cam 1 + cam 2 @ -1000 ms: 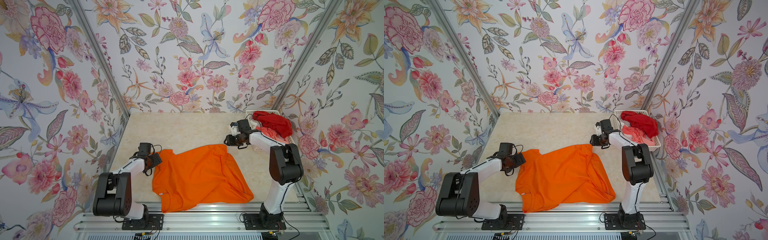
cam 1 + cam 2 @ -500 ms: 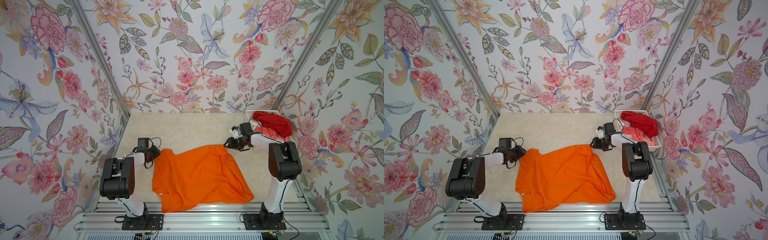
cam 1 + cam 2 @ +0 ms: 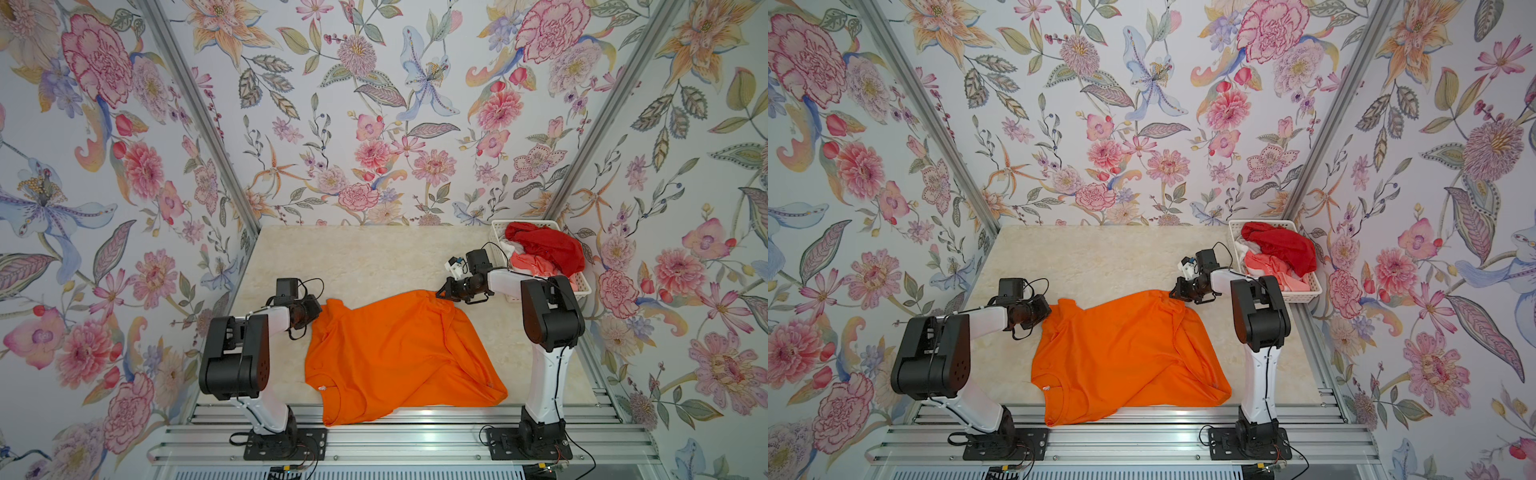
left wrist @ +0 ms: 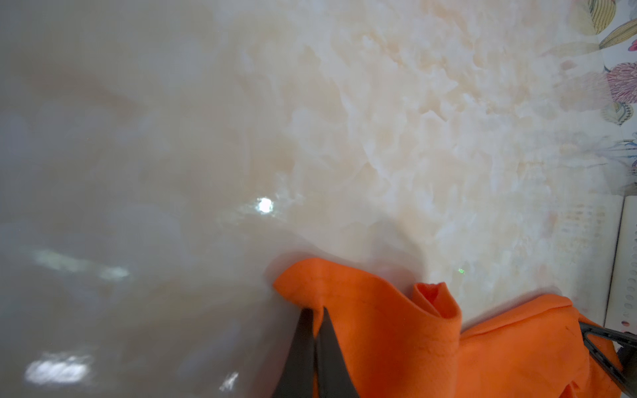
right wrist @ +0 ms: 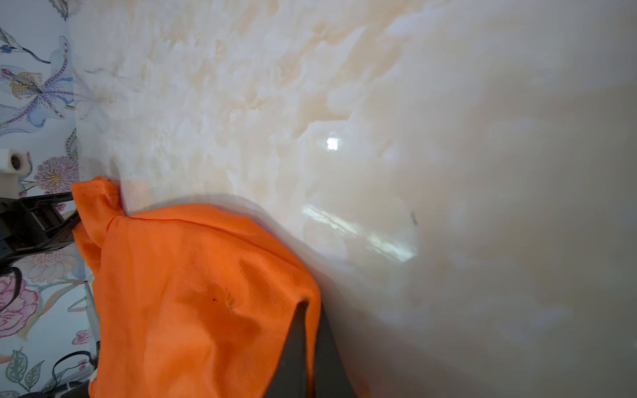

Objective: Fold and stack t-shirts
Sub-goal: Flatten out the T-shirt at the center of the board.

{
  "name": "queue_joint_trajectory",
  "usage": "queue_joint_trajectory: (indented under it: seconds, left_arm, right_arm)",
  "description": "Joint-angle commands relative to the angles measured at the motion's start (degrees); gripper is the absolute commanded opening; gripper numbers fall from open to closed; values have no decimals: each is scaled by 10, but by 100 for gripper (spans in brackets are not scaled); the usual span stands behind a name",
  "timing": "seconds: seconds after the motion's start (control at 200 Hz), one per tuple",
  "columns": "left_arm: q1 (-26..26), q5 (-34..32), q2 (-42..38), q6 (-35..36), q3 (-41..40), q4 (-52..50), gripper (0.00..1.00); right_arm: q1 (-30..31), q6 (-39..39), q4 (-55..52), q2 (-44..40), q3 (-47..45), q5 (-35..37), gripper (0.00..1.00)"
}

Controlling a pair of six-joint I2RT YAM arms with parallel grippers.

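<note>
An orange t-shirt point(image 3: 395, 353) point(image 3: 1121, 353) lies spread on the marble table, its collar and white neck label point(image 3: 321, 388) toward the front edge. My left gripper point(image 3: 318, 309) point(image 3: 1047, 311) is at the shirt's far left corner. In the left wrist view it point(image 4: 315, 310) is shut on a pinch of the orange cloth point(image 4: 396, 327). My right gripper point(image 3: 441, 293) point(image 3: 1173, 293) is at the far right corner, and in the right wrist view it point(image 5: 312, 305) is shut on a fold of the cloth point(image 5: 189, 275). A deep red t-shirt point(image 3: 548, 245) and a coral-pink one point(image 3: 532, 264) are heaped in the basket.
The white slotted basket point(image 3: 498, 226) point(image 3: 1235, 226) stands at the table's far right corner, just behind my right arm. The orange shirt's collar edge hangs over the aluminium rail point(image 3: 415, 415). Bare marble point(image 3: 353, 257) stretches behind the shirt to the floral back wall.
Both grippers have closed on the far corners of the orange shirt. The left arm has drawn in a little toward the shirt's corner; the shirt lies much as before.
</note>
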Motion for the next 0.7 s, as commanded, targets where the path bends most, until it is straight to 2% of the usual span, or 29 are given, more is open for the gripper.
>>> queue_joint_trajectory:
  seconds: [0.0, 0.085, 0.245, 0.355, 0.51, 0.695]
  left_arm:
    - [-5, -50, -86, 55, 17, -43, 0]
    - [-10, -89, -150, 94, 63, -67, 0]
    - [-19, -132, -255, 143, 145, -87, 0]
    - [-34, -148, -310, 163, 202, -122, 0]
    - [-84, -181, -393, 209, 266, -166, 0]
    - [-106, -176, -471, 228, 329, -176, 0]
  right_arm:
    - [16, -57, -16, -69, 14, 133, 0]
    - [29, -92, -20, -124, 20, 203, 0]
    - [64, -157, -13, -262, 13, 273, 0]
    - [97, -179, -13, -379, -14, 283, 0]
    - [155, -189, -35, -558, -44, 311, 0]
    - [224, -187, -15, -724, -44, 299, 0]
